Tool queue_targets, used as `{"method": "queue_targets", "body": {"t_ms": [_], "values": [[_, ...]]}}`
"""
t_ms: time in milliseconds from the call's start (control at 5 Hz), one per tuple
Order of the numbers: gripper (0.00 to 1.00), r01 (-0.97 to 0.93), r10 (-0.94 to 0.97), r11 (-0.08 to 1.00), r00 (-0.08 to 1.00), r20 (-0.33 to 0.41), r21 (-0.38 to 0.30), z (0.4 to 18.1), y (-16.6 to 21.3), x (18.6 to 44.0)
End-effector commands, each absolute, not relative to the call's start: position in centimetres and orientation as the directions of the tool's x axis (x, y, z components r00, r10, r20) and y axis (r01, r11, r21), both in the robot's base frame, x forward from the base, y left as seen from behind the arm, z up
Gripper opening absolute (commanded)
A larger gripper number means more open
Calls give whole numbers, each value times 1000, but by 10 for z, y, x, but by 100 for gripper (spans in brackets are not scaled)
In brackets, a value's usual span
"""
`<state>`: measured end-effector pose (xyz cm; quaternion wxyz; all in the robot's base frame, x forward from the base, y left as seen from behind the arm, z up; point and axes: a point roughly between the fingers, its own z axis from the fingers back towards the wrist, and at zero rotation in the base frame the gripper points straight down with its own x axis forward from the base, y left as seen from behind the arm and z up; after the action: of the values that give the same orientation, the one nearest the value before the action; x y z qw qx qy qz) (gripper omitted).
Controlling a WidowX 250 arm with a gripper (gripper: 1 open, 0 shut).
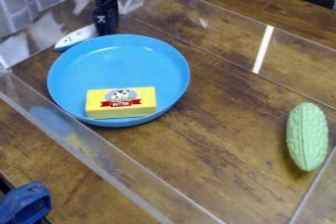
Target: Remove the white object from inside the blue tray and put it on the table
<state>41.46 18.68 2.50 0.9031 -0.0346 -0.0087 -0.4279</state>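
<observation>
The white object (pixel 71 40), small and pointed, is held in my gripper just outside the upper left rim of the blue tray (pixel 79 76). My gripper (pixel 106 19) points down right behind the tray's far rim. It stands a little to the right of the white object, closed on it with its dark fingers. A yellow butter block (pixel 121 100) with a red label rests inside the tray near its front.
A green bumpy vegetable (pixel 308 136) lies on the table at the far right. Clear edging (pixel 79 140) runs along the table's front and left sides. A blue thing (pixel 22 204) shows at the bottom left corner.
</observation>
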Motion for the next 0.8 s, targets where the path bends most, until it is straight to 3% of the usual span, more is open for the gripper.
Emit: {"method": "queue_targets", "body": {"t_ms": [0,400,600], "values": [[100,748,-746,663,664,57,-24,41,203,404],[100,761,-759,647,648,61,-40,31,200,389],[0,765,-763,642,644,58,-49,28,199,390]]}}
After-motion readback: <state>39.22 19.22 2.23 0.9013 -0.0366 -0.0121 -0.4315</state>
